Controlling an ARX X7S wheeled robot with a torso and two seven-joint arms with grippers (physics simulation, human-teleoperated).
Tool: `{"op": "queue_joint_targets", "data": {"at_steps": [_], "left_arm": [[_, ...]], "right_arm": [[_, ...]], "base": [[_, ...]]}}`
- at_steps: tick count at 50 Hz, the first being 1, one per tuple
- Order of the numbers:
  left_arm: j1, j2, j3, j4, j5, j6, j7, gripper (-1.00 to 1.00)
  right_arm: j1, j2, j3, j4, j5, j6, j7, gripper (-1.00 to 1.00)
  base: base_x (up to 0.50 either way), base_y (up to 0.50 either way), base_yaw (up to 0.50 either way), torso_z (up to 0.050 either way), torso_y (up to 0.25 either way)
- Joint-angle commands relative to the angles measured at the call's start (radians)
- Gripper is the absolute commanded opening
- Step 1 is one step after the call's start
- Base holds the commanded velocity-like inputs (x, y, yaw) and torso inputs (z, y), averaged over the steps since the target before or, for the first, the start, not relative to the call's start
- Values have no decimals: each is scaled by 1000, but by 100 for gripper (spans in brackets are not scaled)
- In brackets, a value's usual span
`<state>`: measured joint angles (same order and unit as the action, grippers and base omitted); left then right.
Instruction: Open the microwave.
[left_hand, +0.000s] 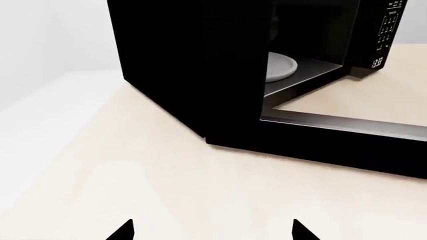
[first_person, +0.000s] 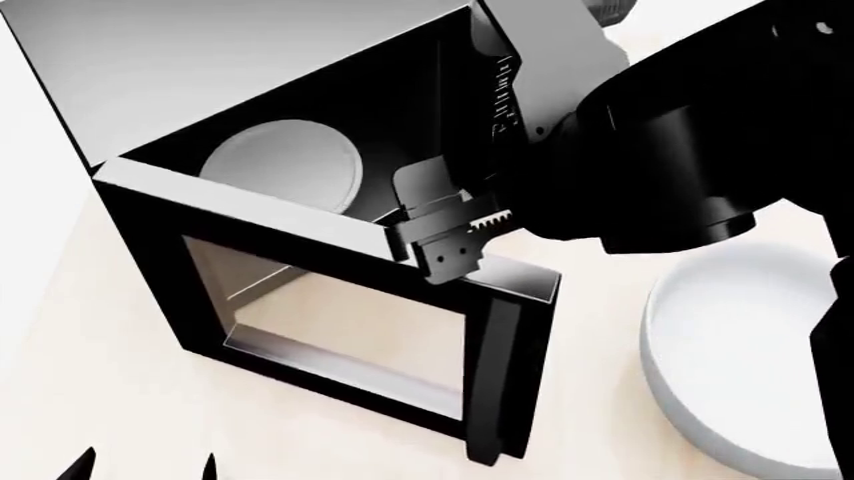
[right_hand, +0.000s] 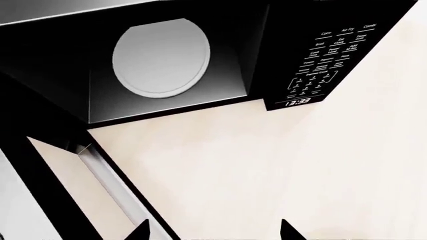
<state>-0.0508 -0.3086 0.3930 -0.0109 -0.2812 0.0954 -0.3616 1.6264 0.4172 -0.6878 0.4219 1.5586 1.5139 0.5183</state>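
Black microwave (first_person: 267, 120) on the beige counter (first_person: 80, 330), its door (first_person: 334, 310) swung wide open.

Black body with grey top fills the head view from 9 to 12 o'clock; the glass-windowed door carries a vertical handle (first_person: 501, 380) at 5 o'clock; white turntable (right_hand: 160, 57) lies inside; the keypad (right_hand: 327, 60) shows white letters and a clock; the right gripper (first_person: 454, 235) is spread open, its toothed fingers touching the door's top edge; the left gripper (left_hand: 210, 231) is released, holding nothing.

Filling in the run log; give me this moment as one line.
microwave: door swung open, turntable visible | right gripper: open, at door's top edge | left gripper: open, holding nothing | bowl: beside microwave
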Motion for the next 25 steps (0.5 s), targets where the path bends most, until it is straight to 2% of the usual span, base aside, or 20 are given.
{"op": "queue_joint_targets", "data": {"at_steps": [1, 25], "left_arm": [[1, -1, 3, -5, -3, -5, -1, 100], [-6, -3, 9, -14, -7, -3, -3, 100]], "right_arm": [[-124, -12, -79, -38, 153, 3, 44, 100], [-198, 35, -110, -153, 380, -54, 209, 100]], "base": [[0, 3, 5, -11, -13], [1, 4, 5, -4, -9]]}}
